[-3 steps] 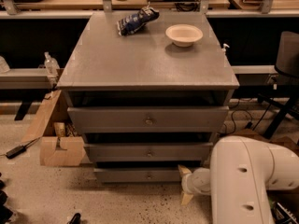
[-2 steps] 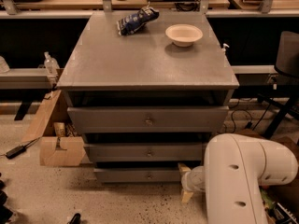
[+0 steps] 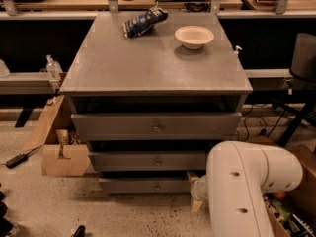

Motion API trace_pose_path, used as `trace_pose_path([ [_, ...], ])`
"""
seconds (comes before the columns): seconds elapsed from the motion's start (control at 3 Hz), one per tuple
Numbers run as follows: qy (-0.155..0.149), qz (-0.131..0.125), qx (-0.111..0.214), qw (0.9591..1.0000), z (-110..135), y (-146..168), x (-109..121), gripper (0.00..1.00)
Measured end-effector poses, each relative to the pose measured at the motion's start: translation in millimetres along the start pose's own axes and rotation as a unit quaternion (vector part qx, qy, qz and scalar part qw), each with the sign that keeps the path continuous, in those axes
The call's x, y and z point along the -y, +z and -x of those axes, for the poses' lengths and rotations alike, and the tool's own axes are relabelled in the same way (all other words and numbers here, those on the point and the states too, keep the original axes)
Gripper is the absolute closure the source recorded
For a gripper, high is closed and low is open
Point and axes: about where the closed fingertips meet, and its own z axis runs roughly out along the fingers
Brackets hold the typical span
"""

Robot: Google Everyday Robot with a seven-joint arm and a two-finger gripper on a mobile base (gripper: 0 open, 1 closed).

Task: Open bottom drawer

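The bottom drawer (image 3: 143,185) is found at the foot of the grey cabinet (image 3: 153,63), below the middle drawer (image 3: 148,161) and the top drawer (image 3: 155,126). Its flat front appears shut, with the small round knob (image 3: 157,185) untouched at its centre. The gripper (image 3: 196,197) is seen low down by the drawer's right end, just beside the front and well short of the knob. It is largely masked by the white arm (image 3: 247,191), but it is wide apart.

For the step in hand to be done well, the gripper would best be carried leftward along the drawer front until it is level with the knob, kept low enough that the middle drawer is not brushed. The knob should be enclosed squarely before any pull is made (a small round knob is judged likely to slip from a skewed hold). The pull should then be made straight outward, along the drawer's run, since a sideways drag could jam it.

Against the earlier frames, the arm's bulk is seen to have shifted leftward, so that more of the cabinet's lower right corner is now covered, and the gripper has edged slightly toward the drawer's centre. The bottom drawer has not been moved. The white bowl (image 3: 194,36) and the blue snack bag (image 3: 144,21) on the cabinet top lie as before.
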Motion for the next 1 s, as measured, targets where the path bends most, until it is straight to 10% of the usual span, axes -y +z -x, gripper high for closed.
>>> trace_pose_path([
  [0.67, -0.027, 0.012, -0.033, 0.999, -1.1, 12.5, 3.8, 0.02],
  [1.0, -0.038, 0.022, -0.048, 0.9979, -0.5, 18.9, 2.6, 0.24],
])
